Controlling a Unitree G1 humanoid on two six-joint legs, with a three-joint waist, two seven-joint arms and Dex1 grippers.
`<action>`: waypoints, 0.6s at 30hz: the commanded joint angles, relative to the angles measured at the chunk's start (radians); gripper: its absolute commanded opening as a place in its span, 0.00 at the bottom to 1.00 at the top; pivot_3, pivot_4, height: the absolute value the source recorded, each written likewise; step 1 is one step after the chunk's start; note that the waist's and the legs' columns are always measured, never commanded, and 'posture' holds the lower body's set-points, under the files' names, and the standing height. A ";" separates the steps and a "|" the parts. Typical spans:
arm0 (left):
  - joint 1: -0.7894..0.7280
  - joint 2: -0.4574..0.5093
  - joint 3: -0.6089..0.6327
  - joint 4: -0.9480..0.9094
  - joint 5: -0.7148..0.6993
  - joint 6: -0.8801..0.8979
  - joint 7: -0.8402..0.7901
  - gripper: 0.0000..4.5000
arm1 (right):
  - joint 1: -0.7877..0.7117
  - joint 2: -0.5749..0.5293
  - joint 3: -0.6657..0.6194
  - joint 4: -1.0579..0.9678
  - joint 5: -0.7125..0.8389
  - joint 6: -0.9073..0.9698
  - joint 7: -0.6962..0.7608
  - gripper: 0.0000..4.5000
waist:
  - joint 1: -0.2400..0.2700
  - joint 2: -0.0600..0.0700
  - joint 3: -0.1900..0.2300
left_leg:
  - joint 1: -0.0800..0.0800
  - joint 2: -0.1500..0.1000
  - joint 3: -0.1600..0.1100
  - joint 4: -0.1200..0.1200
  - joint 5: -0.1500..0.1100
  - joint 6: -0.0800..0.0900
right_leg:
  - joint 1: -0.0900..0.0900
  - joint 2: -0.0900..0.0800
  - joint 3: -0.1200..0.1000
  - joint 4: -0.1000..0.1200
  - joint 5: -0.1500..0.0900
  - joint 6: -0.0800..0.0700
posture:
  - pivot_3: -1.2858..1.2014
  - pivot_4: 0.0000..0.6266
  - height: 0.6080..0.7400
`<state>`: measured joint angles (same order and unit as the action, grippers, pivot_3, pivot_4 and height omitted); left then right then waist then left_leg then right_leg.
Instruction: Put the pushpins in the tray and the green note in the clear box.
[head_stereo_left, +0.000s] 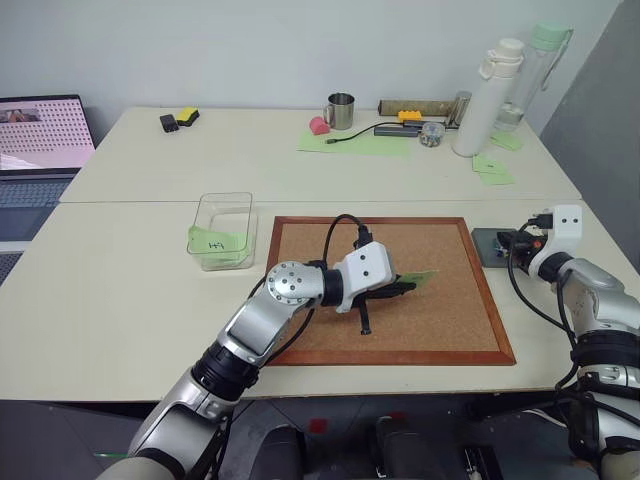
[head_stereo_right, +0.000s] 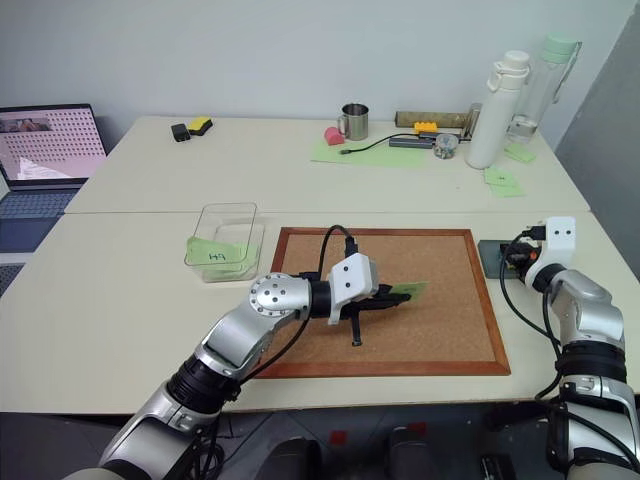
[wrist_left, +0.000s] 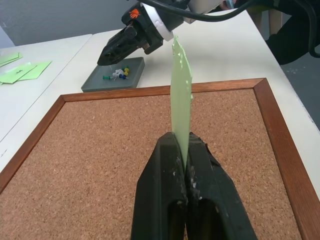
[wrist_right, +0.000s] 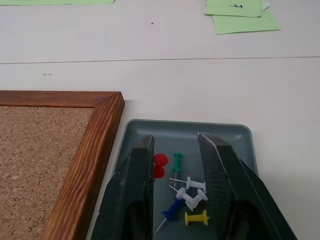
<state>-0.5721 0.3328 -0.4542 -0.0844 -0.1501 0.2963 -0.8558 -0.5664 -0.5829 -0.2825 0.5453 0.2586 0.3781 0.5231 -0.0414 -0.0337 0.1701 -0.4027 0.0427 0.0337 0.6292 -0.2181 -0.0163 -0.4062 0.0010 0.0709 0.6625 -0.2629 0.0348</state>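
From the head camera you've got the left gripper (head_stereo_left: 408, 287) hanging over the middle of the corkboard (head_stereo_left: 455, 330), fingers pressed together on the green note (head_stereo_left: 421, 277), which sticks out past the tips toward the board's right side. The clear box (head_stereo_left: 224, 230) sits just off the board's left edge with an "H9" note (head_stereo_left: 216, 243) already inside. The tray (head_stereo_left: 492, 246) is right beside the board's right edge, and your right gripper (head_stereo_left: 520, 240) is parked over it.

Left wrist view: the note (wrist_left: 181, 95) stands on edge out of the pinch, held by one margin only. It's thin paper, so I'd guess it'll flop and flutter if you swing fast. Keep the pinch near that edge.

Right wrist view: the jaws are spread apart and empty above the tray (wrist_right: 235, 135). The red pushpin (wrist_right: 160, 164) and green pushpin (wrist_right: 177, 162) lie in it among white, blue and yellow ones, near the board's frame. Those look done; they're tiny, hard and slippery, so leave them be.
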 joint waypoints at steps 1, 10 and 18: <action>-0.015 -0.005 0.030 -0.020 0.006 -0.016 -0.001 0.00 | 0.000 -0.026 0.017 -0.028 -0.024 -0.056 0.017 0.31 | 0.000 0.000 0.000 | 0.000 0.000 0.000 0.000 0.000 0.000 | 0.000 0.000 0.000 0.000 0.000 0.000 | 0.52 0.24 1.00; -0.018 -0.012 0.038 -0.017 0.017 -0.015 -0.004 0.00 | 0.037 -0.059 0.126 0.007 -0.139 -0.184 0.045 0.31 | 0.000 0.000 0.000 | 0.000 0.000 0.000 0.000 0.000 0.000 | 0.000 0.000 0.001 0.000 0.000 0.000 | 0.52 0.24 1.00; -0.021 -0.022 0.059 -0.010 0.007 -0.004 0.001 0.00 | -0.003 -0.062 0.039 -0.041 -0.066 -0.198 0.036 0.31 | 0.000 0.000 0.000 | 0.001 0.000 0.000 0.000 0.000 0.000 | 0.000 0.000 0.000 0.001 0.000 0.000 | 0.52 0.24 1.00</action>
<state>-0.5754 0.3237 -0.4237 -0.0787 -0.1344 0.2965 -0.8603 -0.5395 -0.6231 -0.1996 0.5604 0.1590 0.2036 0.5619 -0.0413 -0.0336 0.1701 -0.4021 0.0427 0.0335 0.6295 -0.2180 -0.0163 -0.4060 0.0010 0.0711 0.6632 -0.2628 0.0348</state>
